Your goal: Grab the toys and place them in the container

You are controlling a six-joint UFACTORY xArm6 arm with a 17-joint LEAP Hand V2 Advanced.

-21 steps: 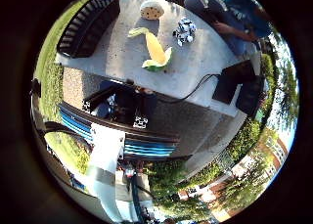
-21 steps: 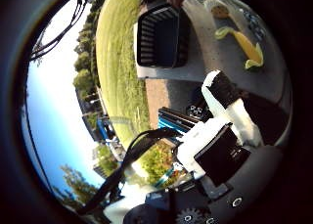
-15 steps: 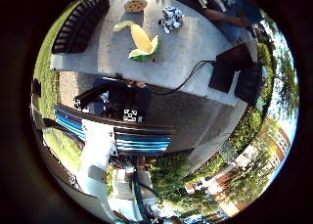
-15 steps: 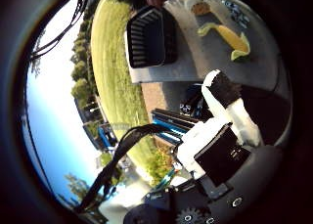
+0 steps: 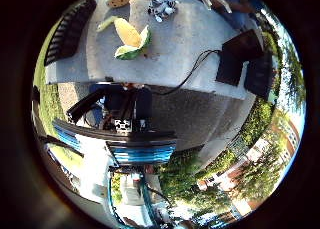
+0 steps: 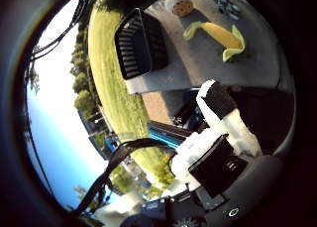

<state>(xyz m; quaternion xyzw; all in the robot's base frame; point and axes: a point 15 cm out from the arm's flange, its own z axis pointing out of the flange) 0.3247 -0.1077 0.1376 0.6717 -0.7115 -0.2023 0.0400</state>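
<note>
Little-finger view: on the grey tabletop [image 5: 200, 39] lie a corn toy [image 5: 131, 38], a cookie [image 5: 119, 0] and a spotted toy [image 5: 162, 4] — perhaps a cow.

Thumb view: black container [image 6: 138, 44] beside the corn; the hand [image 6: 223, 123] far off — finger position unclear.

One black slatted container [image 6: 139, 49], one toy corn cob [image 5: 130, 38], one cookie toy [image 6: 182, 7] and one black-and-white plush toy [image 5: 162, 4] sit on one grey table [image 5: 200, 44]
</note>
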